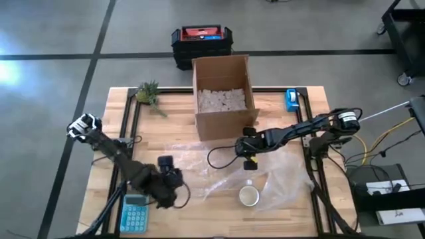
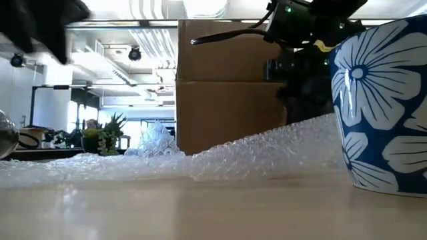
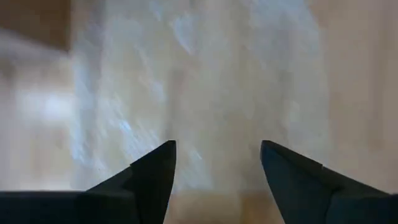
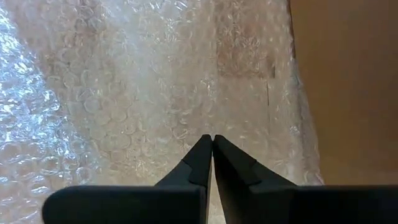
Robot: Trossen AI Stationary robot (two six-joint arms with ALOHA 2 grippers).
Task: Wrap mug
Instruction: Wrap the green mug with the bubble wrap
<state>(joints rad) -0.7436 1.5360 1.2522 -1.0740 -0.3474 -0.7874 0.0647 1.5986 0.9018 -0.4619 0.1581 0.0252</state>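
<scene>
Nearest the overhead camera, the right arm reached in from 3 o'clock, and the right end effector (image 1: 250, 154) hung over the bubble wrap (image 1: 219, 169) just in front of the cardboard box (image 1: 222, 96). The mug (image 1: 249, 195) stood upright on the bare counter at about 6 o'clock of that end effector, a little apart from it. The left end effector (image 1: 171, 179) sat at the wrap's 9 o'clock edge, beside a teal calculator (image 1: 135, 216). A small plant (image 1: 149, 95) lay at 10 o'clock on the wooden counter (image 1: 179, 119), a blue tape roll (image 1: 291, 99) at 2 o'clock, and a black case (image 1: 201, 43) stood on the floor beyond.

At counter level, the mug (image 2: 383, 107), blue with white flowers, filled the 3 o'clock side, with the wrap (image 2: 200, 157) rumpled behind it and the box (image 2: 230, 93) rising at centre. The plant (image 2: 110, 133) showed at 9 o'clock.

From the left wrist, the left end effector (image 3: 217, 165) had its fingers spread wide over blurred wrap (image 3: 199, 81).

From the right wrist, the right end effector (image 4: 213, 149) had its fingers pressed together, tips meeting above the wrap (image 4: 124, 93), pinching nothing visible, with the box wall (image 4: 345, 81) alongside.
</scene>
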